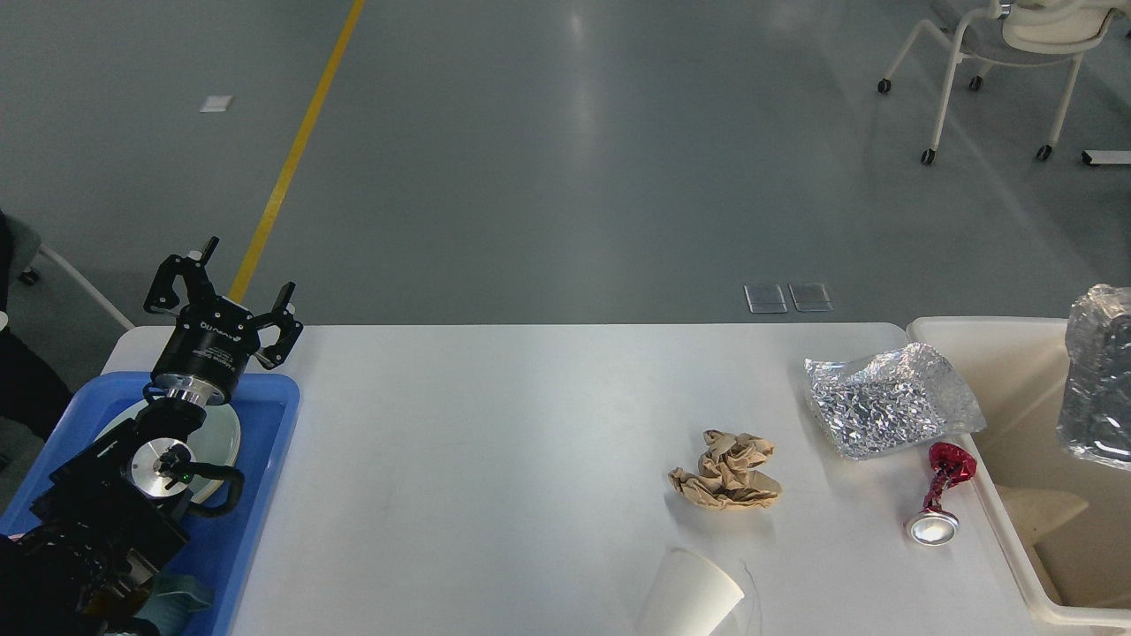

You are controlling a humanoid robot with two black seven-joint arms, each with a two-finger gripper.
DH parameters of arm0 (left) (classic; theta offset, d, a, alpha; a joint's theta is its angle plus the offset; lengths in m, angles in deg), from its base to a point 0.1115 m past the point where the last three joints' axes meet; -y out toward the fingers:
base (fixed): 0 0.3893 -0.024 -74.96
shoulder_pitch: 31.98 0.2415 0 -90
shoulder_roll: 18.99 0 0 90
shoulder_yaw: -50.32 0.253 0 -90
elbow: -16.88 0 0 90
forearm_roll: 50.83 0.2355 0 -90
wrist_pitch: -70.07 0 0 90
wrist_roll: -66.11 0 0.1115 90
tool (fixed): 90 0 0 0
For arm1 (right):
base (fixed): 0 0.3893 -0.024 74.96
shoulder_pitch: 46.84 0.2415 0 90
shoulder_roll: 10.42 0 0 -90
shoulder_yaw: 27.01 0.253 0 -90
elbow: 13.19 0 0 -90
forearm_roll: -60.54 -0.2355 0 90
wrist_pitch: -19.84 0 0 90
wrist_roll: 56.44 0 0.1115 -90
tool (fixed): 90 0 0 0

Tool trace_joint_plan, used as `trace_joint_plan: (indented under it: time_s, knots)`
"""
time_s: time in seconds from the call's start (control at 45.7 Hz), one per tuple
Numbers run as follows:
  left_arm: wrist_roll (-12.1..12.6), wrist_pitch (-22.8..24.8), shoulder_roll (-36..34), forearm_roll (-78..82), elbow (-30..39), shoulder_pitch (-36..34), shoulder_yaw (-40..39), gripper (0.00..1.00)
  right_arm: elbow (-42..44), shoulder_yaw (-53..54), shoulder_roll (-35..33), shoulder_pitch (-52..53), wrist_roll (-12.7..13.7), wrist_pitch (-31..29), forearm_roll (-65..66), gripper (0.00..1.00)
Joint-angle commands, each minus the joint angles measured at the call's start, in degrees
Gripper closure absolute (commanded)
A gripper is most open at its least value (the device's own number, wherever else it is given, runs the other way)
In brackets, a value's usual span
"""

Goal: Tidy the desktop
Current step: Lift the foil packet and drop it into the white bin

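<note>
While the desktop [495, 459] fills most of the lower half of the head view as a wide white slab, it is far from tidy: clutter sits toward its right half. Off its right edge stands a cream bin [990, 353] with a piece of silver foil [1098, 380] held up over it. At the left end rests a blue tray [265, 459] holding a white plate [225, 433], partly hidden by the left arm. A crumpled foil bag [888, 402] lies near the bin, with a wad of brown paper [729, 471] well left of it. At the near edge a white paper cup [694, 596] lies on its side. A crushed red can [941, 499] rests just beside the bin wall.

The left gripper [230, 305] hovers above the tray's far corner with its fingers spread apart, holding nothing; the right gripper is not in view.

The likely trouble: the tipped cup can roll off the near edge if nudged, and the thin foil bag may slide or tear under a pinch. The can could skid away on the smooth surface.
</note>
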Motion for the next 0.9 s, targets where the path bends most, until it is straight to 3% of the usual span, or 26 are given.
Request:
trace_joint_plan:
  time_s: [0.0,0.175,0.307,0.328,0.35,0.372,0.394,0.591,0.766,0.876]
  knots:
    - [0.1,0.0,0.0,0.0,0.0,0.0,0.0,0.00,12.5,5.9,2.9,-14.6,0.0,0.2,-3.0,1.00]
    - [0.0,0.0,0.0,0.0,0.0,0.0,0.0,0.00,33.8,8.7,6.7,-35.3,-0.2,-0.7,-9.7,1.00]
    - [0.0,0.0,0.0,0.0,0.0,0.0,0.0,0.00,36.4,8.5,8.0,-38.9,-0.1,-0.8,-12.2,1.00]
    - [0.0,0.0,0.0,0.0,0.0,0.0,0.0,0.00,36.4,8.6,8.0,-39.0,-0.1,-0.8,-12.2,0.89]
    - [0.0,0.0,0.0,0.0,0.0,0.0,0.0,0.00,36.4,8.7,8.0,-38.9,-0.1,-0.8,-12.3,0.65]
    - [0.0,0.0,0.0,0.0,0.0,0.0,0.0,0.00,36.4,8.9,8.0,-38.9,-0.2,-0.8,-12.3,0.26]
    - [0.0,0.0,0.0,0.0,0.0,0.0,0.0,0.00,36.5,9.2,8.1,-38.9,-0.2,-0.8,-12.4,0.00]
    - [0.0,0.0,0.0,0.0,0.0,0.0,0.0,0.00,36.2,9.5,9.4,-37.4,-0.2,-1.5,-12.7,0.00]
    - [0.0,0.0,0.0,0.0,0.0,0.0,0.0,0.00,34.0,9.9,11.5,-29.8,-0.6,-8.7,-12.7,0.00]
    - [0.0,0.0,0.0,0.0,0.0,-0.1,0.0,0.00,27.5,9.2,11.3,-20.8,-0.7,-11.6,-11.7,0.00]
